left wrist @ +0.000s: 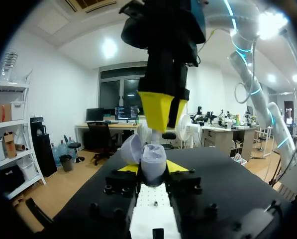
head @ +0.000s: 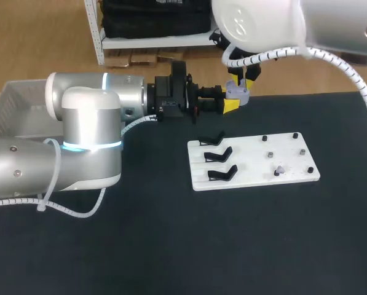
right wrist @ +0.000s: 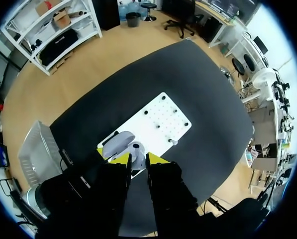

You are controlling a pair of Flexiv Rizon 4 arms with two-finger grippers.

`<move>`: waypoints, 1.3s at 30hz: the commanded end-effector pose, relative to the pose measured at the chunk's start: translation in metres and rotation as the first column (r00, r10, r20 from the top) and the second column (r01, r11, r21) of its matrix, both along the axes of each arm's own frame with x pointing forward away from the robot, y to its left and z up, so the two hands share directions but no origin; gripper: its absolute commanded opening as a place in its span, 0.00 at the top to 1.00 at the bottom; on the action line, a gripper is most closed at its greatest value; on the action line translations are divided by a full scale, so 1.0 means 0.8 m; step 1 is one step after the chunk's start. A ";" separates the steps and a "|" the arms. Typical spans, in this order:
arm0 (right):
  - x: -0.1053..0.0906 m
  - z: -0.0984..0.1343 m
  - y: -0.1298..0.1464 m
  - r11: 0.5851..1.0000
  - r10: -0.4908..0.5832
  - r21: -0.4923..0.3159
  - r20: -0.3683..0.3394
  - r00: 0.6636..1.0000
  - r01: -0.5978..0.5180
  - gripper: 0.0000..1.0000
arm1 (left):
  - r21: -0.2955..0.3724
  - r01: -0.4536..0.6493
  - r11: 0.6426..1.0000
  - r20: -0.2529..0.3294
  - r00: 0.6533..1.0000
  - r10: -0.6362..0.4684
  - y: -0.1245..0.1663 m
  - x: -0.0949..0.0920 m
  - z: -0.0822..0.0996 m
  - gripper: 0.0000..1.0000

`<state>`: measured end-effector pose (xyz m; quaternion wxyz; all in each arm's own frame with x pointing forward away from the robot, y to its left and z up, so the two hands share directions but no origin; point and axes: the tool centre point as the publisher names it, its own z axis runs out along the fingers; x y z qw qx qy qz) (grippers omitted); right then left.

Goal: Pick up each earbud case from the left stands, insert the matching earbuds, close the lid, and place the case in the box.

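A lavender earbud case (head: 238, 93) with its lid open is held above the table's far edge, with my left gripper (head: 232, 102) shut on it. The left wrist view shows the case (left wrist: 152, 160) between the yellow tips and its lid (left wrist: 131, 148) tipped back. My right gripper (head: 247, 76) hangs straight over the case, shut on a small white earbud (right wrist: 137, 147) just above the case's opening (right wrist: 119, 144). Seen from the left wrist, my right gripper's yellow fingers (left wrist: 159, 110) point down at the case. Another earbud (head: 280, 169) rests on the white board (head: 257, 161).
Three black stands (head: 220, 156) line the board's left side, and all three are bare. Small dark pegs dot the right part of the board. A clear plastic box (head: 14, 106) sits at the table's far left, behind my left arm.
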<state>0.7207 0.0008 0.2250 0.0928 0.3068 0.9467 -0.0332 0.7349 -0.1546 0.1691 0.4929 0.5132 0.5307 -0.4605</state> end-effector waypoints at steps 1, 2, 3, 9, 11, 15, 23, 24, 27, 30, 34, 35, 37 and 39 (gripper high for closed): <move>0.001 -0.002 0.001 1.000 -0.002 -0.007 -0.005 1.000 0.001 1.00 | -0.001 0.001 1.000 0.000 1.000 -0.001 0.000 0.001 0.000 1.00; 0.001 -0.002 0.000 1.000 -0.003 -0.005 -0.006 1.000 0.003 1.00 | -0.001 0.001 1.000 0.000 1.000 -0.001 0.000 0.001 0.000 1.00; 0.001 -0.002 0.000 1.000 -0.004 -0.005 -0.006 1.000 0.004 1.00 | -0.001 0.001 1.000 0.000 1.000 -0.001 0.000 0.001 0.000 1.00; 0.003 -0.009 -0.001 1.000 -0.011 -0.003 -0.014 1.000 0.011 1.00 | -0.001 0.001 1.000 0.000 1.000 -0.001 0.000 0.001 0.000 1.00; 0.003 -0.011 0.001 1.000 -0.012 -0.003 -0.017 1.000 0.012 1.00 | -0.001 0.001 1.000 0.000 1.000 -0.001 0.000 0.001 0.000 1.00; 0.004 -0.016 0.002 1.000 -0.014 -0.002 -0.024 1.000 0.014 1.00 | -0.001 0.001 1.000 0.000 1.000 -0.001 0.000 0.001 0.000 1.00; 0.006 -0.021 0.001 1.000 -0.020 0.000 -0.035 0.999 0.020 1.00 | -0.001 0.001 1.000 0.000 1.000 -0.001 0.000 0.001 0.000 1.00; 0.006 -0.022 0.001 1.000 -0.022 0.001 -0.037 0.999 0.022 1.00 | -0.001 0.001 1.000 0.000 1.000 -0.001 0.000 0.001 0.000 1.00; 0.008 -0.024 0.000 1.000 -0.025 0.004 -0.044 0.999 0.025 1.00 | -0.001 0.001 1.000 0.000 1.000 -0.001 0.000 0.001 0.000 1.00; 0.010 -0.026 0.000 1.000 -0.025 0.005 -0.050 0.998 0.025 1.00 | -0.001 0.001 1.000 0.000 1.000 -0.001 0.000 0.001 0.000 1.00; 0.011 -0.026 0.000 1.000 -0.023 0.010 -0.055 0.998 0.023 1.00 | -0.001 0.001 1.000 0.000 1.000 -0.001 0.000 0.001 0.000 1.00; 0.012 -0.026 0.000 1.000 -0.022 0.011 -0.055 0.998 0.023 1.00 | -0.001 0.001 1.000 0.000 1.000 -0.001 0.000 0.001 0.000 1.00; 0.011 -0.025 0.001 1.000 -0.019 0.014 -0.056 0.998 0.020 0.82 | -0.001 0.001 1.000 0.000 1.000 -0.001 0.000 0.001 0.000 1.00; 0.011 -0.025 0.001 1.000 -0.017 0.014 -0.056 0.998 0.017 0.74 | -0.001 0.001 1.000 0.000 1.000 -0.001 0.000 0.001 0.000 1.00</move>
